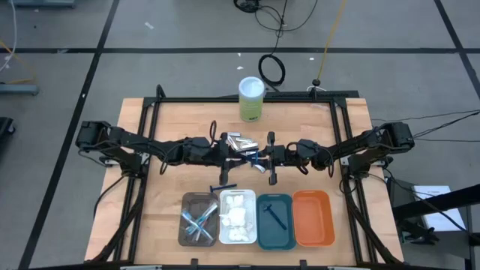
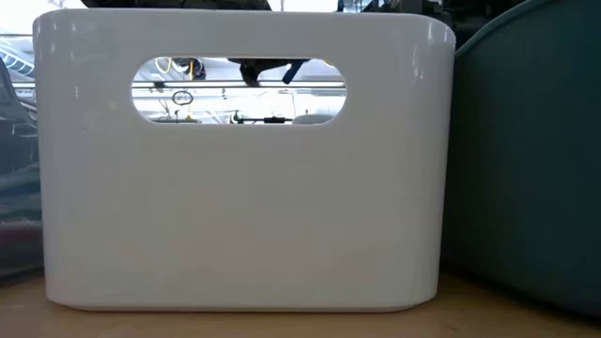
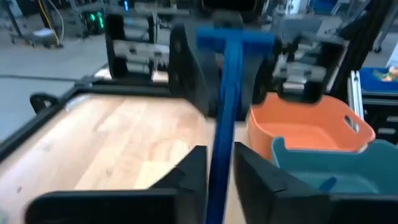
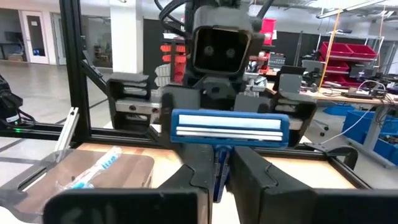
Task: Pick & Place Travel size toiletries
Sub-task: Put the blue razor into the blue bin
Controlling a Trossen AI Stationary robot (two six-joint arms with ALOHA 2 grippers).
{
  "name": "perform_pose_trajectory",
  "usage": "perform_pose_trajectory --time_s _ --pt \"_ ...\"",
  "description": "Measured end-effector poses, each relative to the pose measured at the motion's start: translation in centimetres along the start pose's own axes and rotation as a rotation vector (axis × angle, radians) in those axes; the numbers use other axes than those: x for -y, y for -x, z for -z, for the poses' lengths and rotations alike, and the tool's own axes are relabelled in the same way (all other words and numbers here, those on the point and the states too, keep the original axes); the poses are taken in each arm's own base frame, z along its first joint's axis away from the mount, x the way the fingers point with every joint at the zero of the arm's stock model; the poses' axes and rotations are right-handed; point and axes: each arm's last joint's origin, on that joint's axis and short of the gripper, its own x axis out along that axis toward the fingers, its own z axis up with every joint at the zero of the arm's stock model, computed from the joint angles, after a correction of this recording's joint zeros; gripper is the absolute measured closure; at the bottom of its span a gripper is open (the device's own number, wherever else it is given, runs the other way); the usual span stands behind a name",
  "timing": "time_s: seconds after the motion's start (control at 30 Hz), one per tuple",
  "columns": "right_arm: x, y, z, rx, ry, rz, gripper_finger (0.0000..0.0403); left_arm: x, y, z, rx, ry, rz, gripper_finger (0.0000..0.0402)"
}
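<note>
The left arm reaches in from the left edge of the wooden desk (image 1: 172, 202), and its left end effector (image 1: 225, 148) sits at the desk centre, meeting the right end effector (image 1: 271, 157) almost tip to tip. A dark blue plastic razor (image 4: 229, 129) spans the gap between them. In the left wrist view the razor handle lies between the left fingers (image 3: 189, 171), which stand slightly apart beside it; whether they press on it cannot be told. In the right wrist view the right fingers (image 4: 198, 165) are closed on the upper end of the handle, with the blade head upright above them. A small cluster of silver metal tools (image 1: 238, 141) lies on the desk just beside the two end effectors. Behind them stands a tall green-and-white cylindrical canister (image 1: 251, 98). Along the front edge, four rounded rectangular trays sit side by side: the brown tray (image 1: 184, 201) holds pale teal and clear toothbrushes (image 1: 197, 225), the white tray (image 1: 222, 196) holds white soft wads (image 1: 236, 219), the teal tray (image 1: 285, 236) holds one blue razor (image 1: 274, 217), and the orange tray (image 1: 312, 217) follows. A further blue razor (image 1: 222, 187) lies on the desk just behind the brown and white trays.
</note>
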Motion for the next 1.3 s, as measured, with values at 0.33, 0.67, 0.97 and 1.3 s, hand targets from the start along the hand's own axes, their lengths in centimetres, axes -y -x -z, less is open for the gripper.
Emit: perform_pose_trajectory --time_s 0.33,0.67,0.97,1.3 --pt "-0.7 1.9 -1.4 -0.183 -0.139 -0.147 0.0381 1.9 0.9 -2.9 -0.209 -0.126 0.001 0.0171" --pt "-8.1 5.7 -1.8 -0.532 -0.441 -0.515 0.0381 0.4 3.0 -2.3 -0.458 -0.115 -0.332 0.0136" --pt "-12.2 6.6 -0.8 -0.599 -0.467 -0.499 0.0285 -0.4 3.4 -1.5 -0.532 -0.004 -0.421 0.0135" --pt "-13.1 6.2 0.1 -0.587 -0.462 -0.478 0.0109 0.1 3.7 -1.0 -0.577 0.091 -0.423 0.0135"
